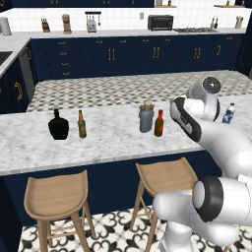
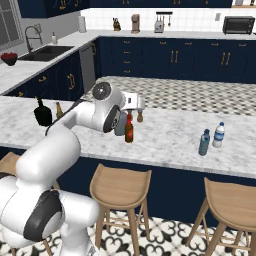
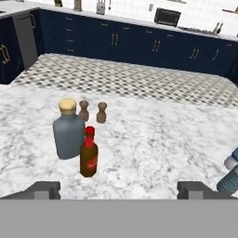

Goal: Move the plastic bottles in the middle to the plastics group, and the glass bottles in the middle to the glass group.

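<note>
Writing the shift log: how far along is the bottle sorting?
Done: the blue bottle stands beside the water bottle. In hand: nothing; the claw hangs open above the counter. Left: the grey bottle and red-brown bottle remain mid-counter, apart from the black bottle and beer bottle.

Small bottle point(image 3: 88, 157) just beside wide bottle point(image 3: 68, 131)

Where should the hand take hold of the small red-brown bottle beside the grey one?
Probably around the body of the red-brown bottle, below its red neck, coming in level from the near side. It stands upright and slim, so the open hand spans it easily. The grey bottle stands close behind on one side, so line the fingers up to slip between the two.
</note>
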